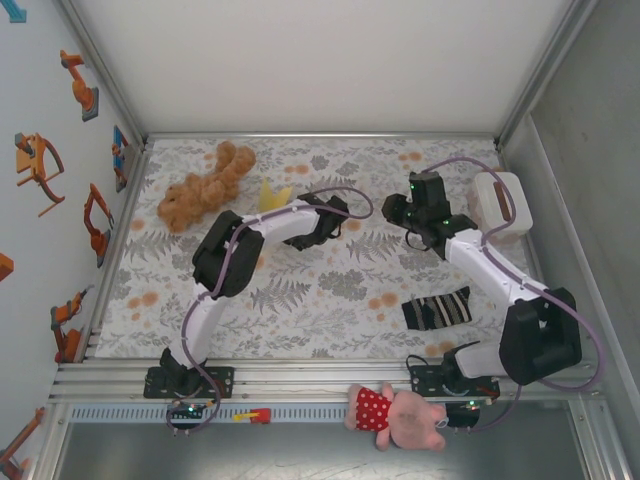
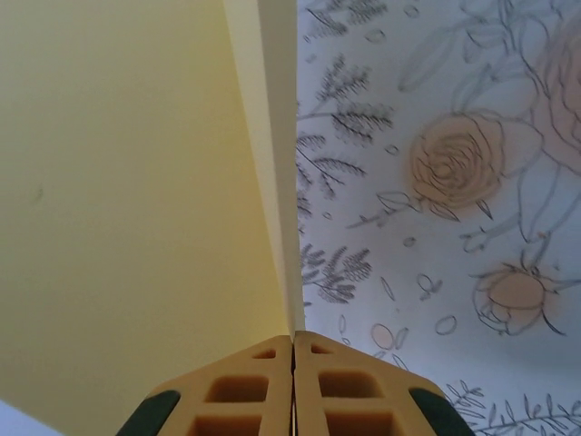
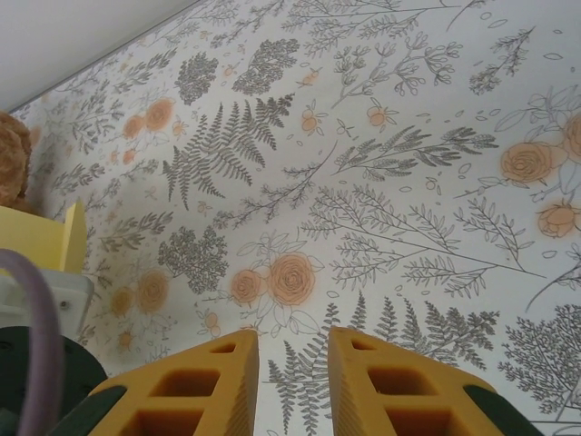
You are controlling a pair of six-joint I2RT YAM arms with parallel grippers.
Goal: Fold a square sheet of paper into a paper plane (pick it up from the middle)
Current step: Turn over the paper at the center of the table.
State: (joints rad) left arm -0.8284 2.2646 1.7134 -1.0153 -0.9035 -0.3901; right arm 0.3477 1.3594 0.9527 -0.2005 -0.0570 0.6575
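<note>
You are mid-fold — your left gripper (image 2: 292,368) is pinching the yellow paper (image 2: 136,200) tight. Your right gripper (image 3: 292,381) is hanging narrow, empty — probably needing the free edge next.

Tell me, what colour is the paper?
The paper is pale yellow, clearest in the left wrist view.

**White links, black joints, yellow jaws**

Showing white tubular links on the left arm (image 1: 228,255) and right arm (image 1: 490,262), meeting at bulky black joint housings. Trailing a thin purple cable (image 3: 41,363) in loose loops along each arm. Ending in ochre-yellow jaws, moulded with rectangular cut-outs and carrying dark green pads (image 2: 150,413) at the outer corners.
</note>
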